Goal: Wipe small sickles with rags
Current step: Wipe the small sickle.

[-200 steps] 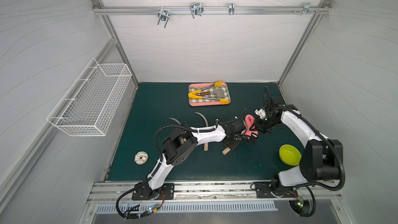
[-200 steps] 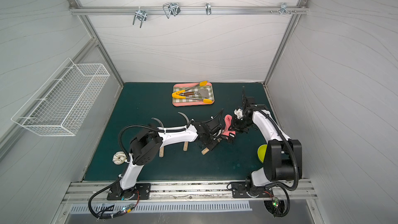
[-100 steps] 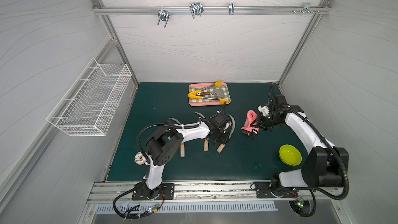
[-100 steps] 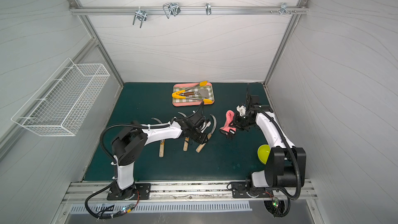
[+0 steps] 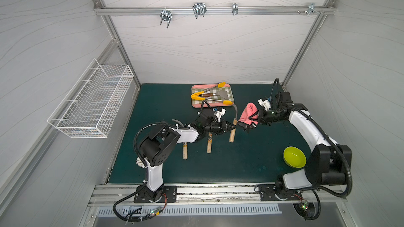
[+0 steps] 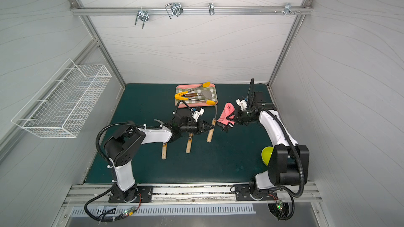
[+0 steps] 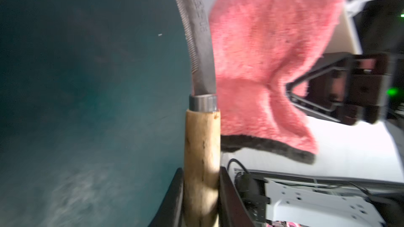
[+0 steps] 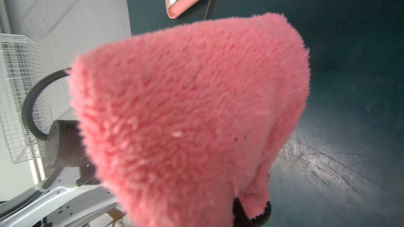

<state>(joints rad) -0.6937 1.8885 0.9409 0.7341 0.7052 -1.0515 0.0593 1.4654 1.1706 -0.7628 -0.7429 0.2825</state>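
Our left gripper point(image 5: 229, 127) is clamping a sickle point(image 5: 232, 135) beside the rag point(image 5: 247, 113) our right gripper point(image 5: 252, 120) is pinching, blade point(image 7: 201, 46) bared for wiping.

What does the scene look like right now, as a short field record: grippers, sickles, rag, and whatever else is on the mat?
left gripper: shut on held sickle, gripped by its wooden handle
right gripper: shut on rag, lifted off the mat
rag to blade: close beside it; contact not clear
other sickles: two, lying on mat, blades mostly under the left arm
tray: tongs and spatula on it
bowl: green, near the right arm's base
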